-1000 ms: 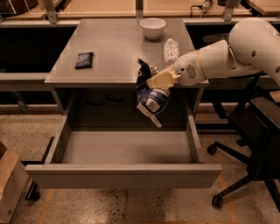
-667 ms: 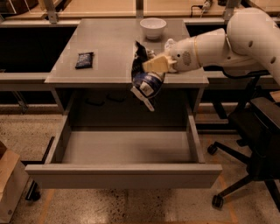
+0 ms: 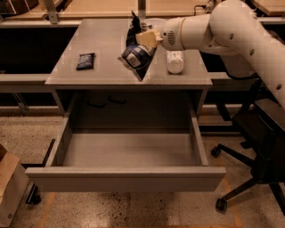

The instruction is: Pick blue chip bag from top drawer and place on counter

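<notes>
Carried up and back since a second ago: blue chip bag (image 3: 136, 60), now hanging over the counter (image 3: 104, 42), pinched in the end effector (image 3: 140, 40). Nearest, top drawer (image 3: 127, 178) pulled open, grey floor showing. On counter beyond, dark packet (image 3: 85, 61) left, white bottle (image 3: 175, 61) lying right. Farther, tan tabletop (image 3: 178, 6).

Dim light on end effector (image 3: 140, 39) over counter (image 3: 100, 46)

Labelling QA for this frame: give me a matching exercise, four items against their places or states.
1 blue chip bag
2 dark packet
3 white bottle
4 top drawer

a pulled open
b hanging from the gripper over the counter
c flat on the counter, view's left
d lying on the counter beside the bag

Pairs: 1-b, 2-c, 3-d, 4-a
</notes>
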Controlling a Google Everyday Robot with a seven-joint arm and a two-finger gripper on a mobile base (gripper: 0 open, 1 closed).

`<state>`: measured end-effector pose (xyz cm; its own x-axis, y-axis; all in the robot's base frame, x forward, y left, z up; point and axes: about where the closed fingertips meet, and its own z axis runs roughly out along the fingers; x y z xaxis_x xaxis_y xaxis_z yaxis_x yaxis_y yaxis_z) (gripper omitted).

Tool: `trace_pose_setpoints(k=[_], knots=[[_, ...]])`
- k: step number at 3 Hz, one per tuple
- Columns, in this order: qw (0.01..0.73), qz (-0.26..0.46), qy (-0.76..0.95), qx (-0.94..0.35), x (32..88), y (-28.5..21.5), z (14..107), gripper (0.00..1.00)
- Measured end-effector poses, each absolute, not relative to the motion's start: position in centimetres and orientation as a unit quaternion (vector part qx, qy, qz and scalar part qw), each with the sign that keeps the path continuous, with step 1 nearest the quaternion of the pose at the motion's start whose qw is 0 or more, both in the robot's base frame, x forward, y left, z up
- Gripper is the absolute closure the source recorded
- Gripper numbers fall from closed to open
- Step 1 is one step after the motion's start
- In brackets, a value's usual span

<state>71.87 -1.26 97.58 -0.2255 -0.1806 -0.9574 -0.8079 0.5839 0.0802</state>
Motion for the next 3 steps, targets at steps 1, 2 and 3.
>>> trace_pose_setpoints(k=[1, 2, 3], knots=[[0.561, 0.258, 0.713, -0.333, 77.6, -0.1, 98.2, 0.85], [0.571, 0.252, 0.705, -0.337, 78.7, 1.1, 99.2, 0.61], [0.571, 0.253, 0.704, -0.338, 78.8, 1.5, 99.1, 0.39]])
